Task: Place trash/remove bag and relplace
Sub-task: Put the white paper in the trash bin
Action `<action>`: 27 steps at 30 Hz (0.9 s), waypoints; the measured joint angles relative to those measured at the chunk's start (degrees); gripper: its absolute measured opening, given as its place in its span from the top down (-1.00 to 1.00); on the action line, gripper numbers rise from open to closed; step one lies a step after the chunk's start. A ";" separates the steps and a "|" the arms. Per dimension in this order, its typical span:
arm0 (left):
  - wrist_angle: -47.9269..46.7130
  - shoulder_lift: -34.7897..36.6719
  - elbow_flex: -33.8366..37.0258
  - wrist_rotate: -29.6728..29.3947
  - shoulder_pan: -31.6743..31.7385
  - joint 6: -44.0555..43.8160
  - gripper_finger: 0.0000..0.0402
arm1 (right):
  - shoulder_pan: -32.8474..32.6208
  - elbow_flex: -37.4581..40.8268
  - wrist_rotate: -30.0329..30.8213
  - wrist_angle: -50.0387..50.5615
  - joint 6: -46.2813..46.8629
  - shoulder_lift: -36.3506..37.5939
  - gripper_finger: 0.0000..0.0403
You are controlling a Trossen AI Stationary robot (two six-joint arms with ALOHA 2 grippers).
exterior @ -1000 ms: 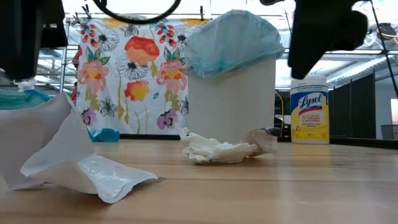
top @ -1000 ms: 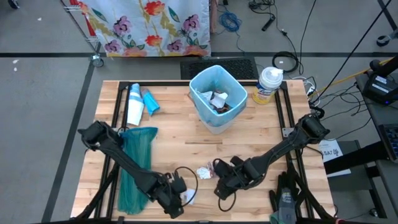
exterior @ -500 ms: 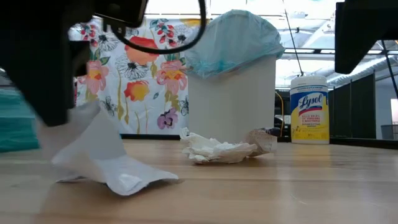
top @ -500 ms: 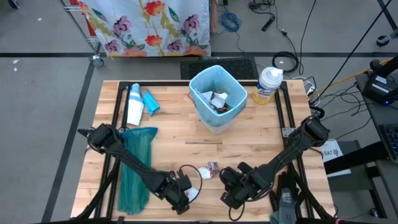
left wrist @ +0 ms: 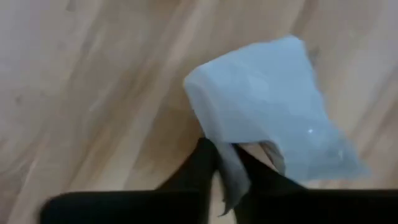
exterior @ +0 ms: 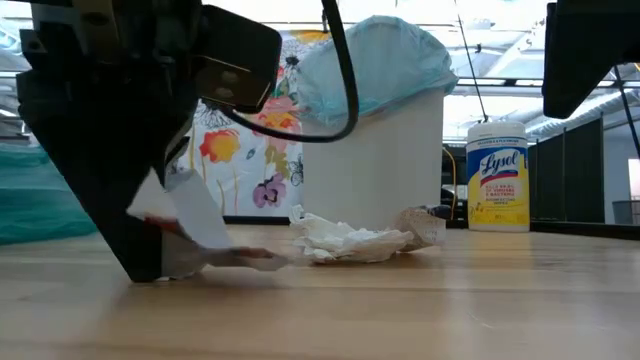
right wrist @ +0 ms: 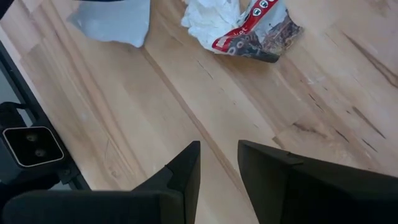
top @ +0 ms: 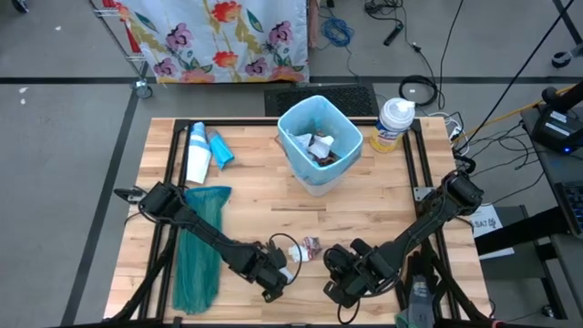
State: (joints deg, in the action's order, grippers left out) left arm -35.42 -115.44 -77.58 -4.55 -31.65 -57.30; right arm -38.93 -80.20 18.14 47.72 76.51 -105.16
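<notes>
My left gripper (top: 279, 273) is near the table's near edge, shut on a white paper scrap (top: 288, 271) (left wrist: 267, 118). My right gripper (top: 341, 275) (right wrist: 217, 168) hovers open to its right, touching nothing. Between and just beyond them, a crumpled white paper with a red printed wrapper (top: 306, 246) (right wrist: 239, 25) lies on the wood. The white bin (top: 319, 141), lined with the pale blue bag (exterior: 375, 65), stands at the far middle with scraps inside. My left gripper pinches the white scrap between its two fingers at one edge (left wrist: 219, 134). In the low view the fingers come from above, pointing down. The scrap slants out beside the fingers, and its lower end (exterior: 255, 258) rests on the table.
A darker teal bag (top: 196, 246) lies along the table's left side under the left arm. A white bottle (top: 196, 150) and a blue item (top: 221, 148) lie at the far left. A Lysol wipes tub (top: 393, 123) stands right of the bin.
My left gripper has moved toward the table's right and a little toward the far edge, dragging the white scrap along toward the crumpled paper. My right gripper has drawn back from the crumpled paper toward the near edge, then kept still.
</notes>
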 joint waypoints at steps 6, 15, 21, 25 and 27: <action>-2.88 1.24 0.01 1.04 0.64 2.29 0.98 | -0.71 0.00 0.93 0.04 0.93 0.00 0.51; -17.19 15.85 0.04 -4.09 2.86 7.53 0.99 | -2.45 0.00 5.78 0.92 8.17 0.02 0.51; -28.97 29.31 -1.31 -13.34 10.31 15.98 0.99 | -2.80 0.00 5.74 1.84 13.33 0.02 0.51; -30.91 34.94 -5.56 -16.74 18.13 27.31 1.00 | -2.80 0.00 5.69 2.31 15.61 0.02 0.51; -30.42 35.89 -9.30 -17.71 22.79 34.88 1.00 | -2.71 0.00 5.71 2.40 16.89 0.02 0.51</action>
State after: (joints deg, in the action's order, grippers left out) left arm -65.85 -79.54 -86.88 -22.26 -8.86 -22.41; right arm -41.65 -80.20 23.86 50.13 93.40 -105.14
